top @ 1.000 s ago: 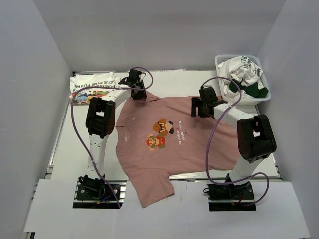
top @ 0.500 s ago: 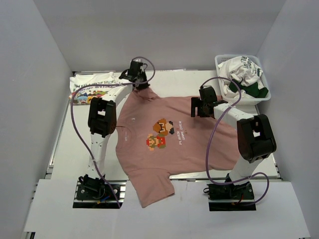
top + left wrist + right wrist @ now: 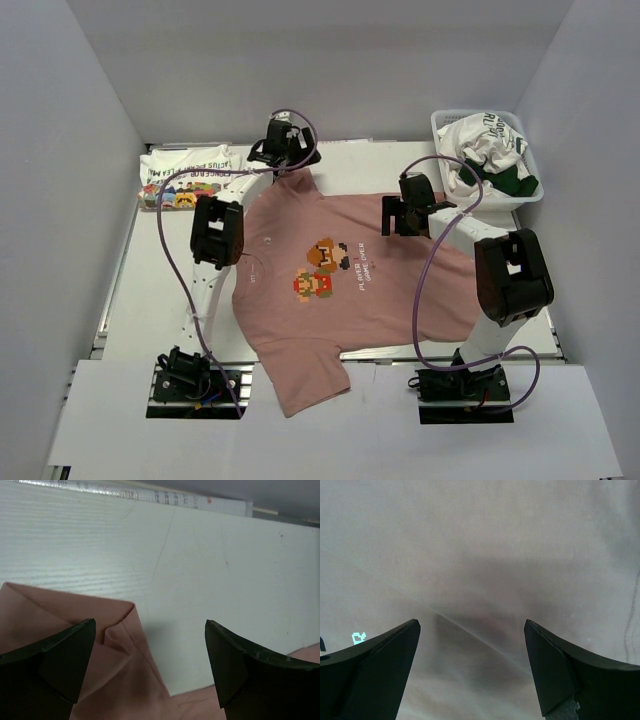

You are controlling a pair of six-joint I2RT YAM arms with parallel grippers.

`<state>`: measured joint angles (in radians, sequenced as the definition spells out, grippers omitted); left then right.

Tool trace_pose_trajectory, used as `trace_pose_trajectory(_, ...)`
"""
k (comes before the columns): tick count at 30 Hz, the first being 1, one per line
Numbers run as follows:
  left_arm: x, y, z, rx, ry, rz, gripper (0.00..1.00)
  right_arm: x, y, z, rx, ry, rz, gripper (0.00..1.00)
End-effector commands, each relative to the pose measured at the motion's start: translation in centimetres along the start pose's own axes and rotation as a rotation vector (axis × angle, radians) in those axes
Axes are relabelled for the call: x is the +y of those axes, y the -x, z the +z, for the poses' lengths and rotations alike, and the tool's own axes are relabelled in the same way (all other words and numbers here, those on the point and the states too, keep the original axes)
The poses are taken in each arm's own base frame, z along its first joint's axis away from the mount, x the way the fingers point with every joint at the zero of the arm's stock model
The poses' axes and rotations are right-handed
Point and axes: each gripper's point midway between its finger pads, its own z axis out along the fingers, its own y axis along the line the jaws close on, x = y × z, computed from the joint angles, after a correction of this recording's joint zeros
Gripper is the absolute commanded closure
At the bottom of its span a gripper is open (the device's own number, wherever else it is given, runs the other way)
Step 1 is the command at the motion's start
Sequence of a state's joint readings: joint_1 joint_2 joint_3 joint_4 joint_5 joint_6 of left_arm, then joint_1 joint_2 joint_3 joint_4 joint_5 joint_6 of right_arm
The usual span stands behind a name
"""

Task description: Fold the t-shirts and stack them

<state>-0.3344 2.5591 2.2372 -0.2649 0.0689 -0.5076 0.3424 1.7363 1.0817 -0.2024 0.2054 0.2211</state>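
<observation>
left fingers (image 3: 47, 667) have opened above the pink t-shirt (image 3: 125, 680) sleeve.

You're in a robot lab cell. Plain grey panels (image 3: 90, 120) box in a white table (image 3: 150, 290) on three sides. A metal edge rail (image 3: 125, 491) runs just beyond the left gripper (image 3: 150, 630). Purple cables (image 3: 425, 290) loop off bolted-down arms behind it.

Soft, even light from above keeps the overhead view sharp, with faint shadows. Beyond the left jaws the white tabletop (image 3: 225, 555) shows bright; between the right jaws the dusty-pink cotton t-shirt (image 3: 480, 540) looks dim and greyish under a blurred dark shadow.
</observation>
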Motion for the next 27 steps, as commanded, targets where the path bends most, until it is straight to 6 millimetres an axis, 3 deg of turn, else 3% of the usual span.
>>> trace_pose_trajectory(1,-5.2,7.9,-6.9,-0.157,-0.101,0.055,0.00,0.8,1.0,-0.8,-0.055,0.040,0.012,0.10)
trace_pose_trajectory(4,-4.7,7.3,-8.3,-0.139,-0.074,0.066,0.00,0.5,1.2,-1.0,-0.063,0.027,0.015,0.10)
trace_pose_trajectory(5,-5.2,8.0,-9.7,-0.148,-0.078,0.075,0.00,0.5,1.3,-1.0,-0.068,0.024,0.019,0.10)
trace_pose_trajectory(7,-3.0,5.7,-10.4,-0.094,0.003,0.068,0.00,0.0,1.1,-0.9,-0.055,0.010,0.034,0.10)
trace_pose_trajectory(8,-3.2,6.4,-12.0,-0.112,0.008,0.068,0.00,0.1,0.8,-0.9,-0.047,0.009,0.040,0.10)
trace_pose_trajectory(9,-2.6,5.7,-12.6,-0.101,0.029,0.067,0.00,0.0,0.7,-0.9,-0.045,0.003,0.045,0.10)
trace_pose_trajectory(10,-0.7,2.5,-12.7,-0.031,0.076,0.055,0.00,-0.3,0.7,-1.0,-0.050,-0.016,0.053,0.10)
trace_pose_trajectory(11,-0.5,1.0,-13.4,0.004,0.086,0.059,0.00,-0.5,0.8,-1.3,-0.056,-0.021,0.064,0.10)
trace_pose_trajectory(12,1.5,-1.9,-13.8,0.056,0.141,0.047,0.00,-0.7,0.4,-1.4,-0.051,-0.026,0.066,0.10)
trace_pose_trajectory(14,2.2,-3.3,-15.8,0.085,0.156,0.046,0.00,-1.0,0.4,-1.7,-0.059,-0.034,0.086,0.10)
trace_pose_trajectory(15,4.0,-6.1,-16.3,0.140,0.196,0.046,0.00,-1.1,0.5,-1.9,-0.066,-0.037,0.094,0.10)
trace_pose_trajectory(16,4.5,-7.1,-16.7,0.158,0.205,0.046,0.00,-1.7,0.3,-1.9,-0.059,-0.046,0.102,0.10)
trace_pose_trajectory(19,5.1,-9.6,-17.2,0.220,0.216,0.050,0.00,-3.1,0.6,-2.2,-0.072,-0.070,0.147,0.10)
trace_pose_trajectory(22,6.1,-12.5,-16.3,0.302,0.222,0.043,0.00,-3.9,0.6,-1.7,-0.057,-0.051,0.182,0.10)
trace_pose_trajectory(24,7.2,-14.2,-15.6,0.358,0.216,0.020,0.00,-3.1,0.0,-1.1,-0.037,0.027,0.196,0.10)
trace_pose_trajectory(25,7.6,-14.9,-15.3,0.375,0.225,0.018,0.00,-2.7,0.9,-1.2,-0.064,0.072,0.202,0.10)
trace_pose_trajectory(26,9.2,-14.8,-15.2,0.380,0.271,-0.008,0.00,-2.6,0.8,-1.1,-0.063,0.083,0.204,0.10)
trace_pose_trajectory(27,9.4,-14.3,-14.9,0.373,0.294,-0.003,0.00,-2.1,1.0,-0.9,-0.068,0.121,0.192,0.10)
